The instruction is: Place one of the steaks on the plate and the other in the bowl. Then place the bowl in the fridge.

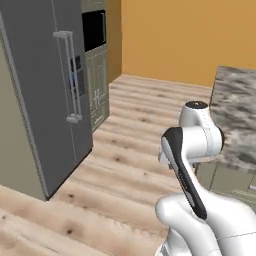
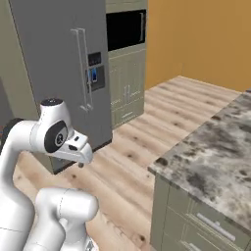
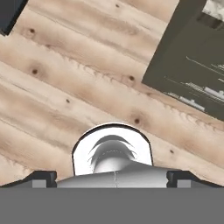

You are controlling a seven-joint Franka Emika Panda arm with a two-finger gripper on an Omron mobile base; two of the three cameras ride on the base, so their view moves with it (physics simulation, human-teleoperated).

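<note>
The fridge [image 1: 45, 100] [image 2: 59, 63] is a tall grey double-door unit with both doors shut and long vertical handles [image 1: 70, 75]. It stands a short way across the wooden floor from the robot. The arm is folded up over the base, with the hand pointing down at the floor. In the hand view my gripper [image 3: 111, 177] is open, its two dark fingertips [image 3: 43, 177] far apart, and no task object lies between them. The steaks, the plate and the bowl are out of view.
A marble-topped counter [image 1: 235, 110] [image 2: 215, 147] with drawers below stands to the right; its dark cabinet front [image 3: 192, 57] shows in the hand view. A tall cabinet with a built-in oven [image 1: 95, 30] [image 2: 125, 29] adjoins the fridge. Wooden floor [image 1: 130, 165] lies between fridge and counter.
</note>
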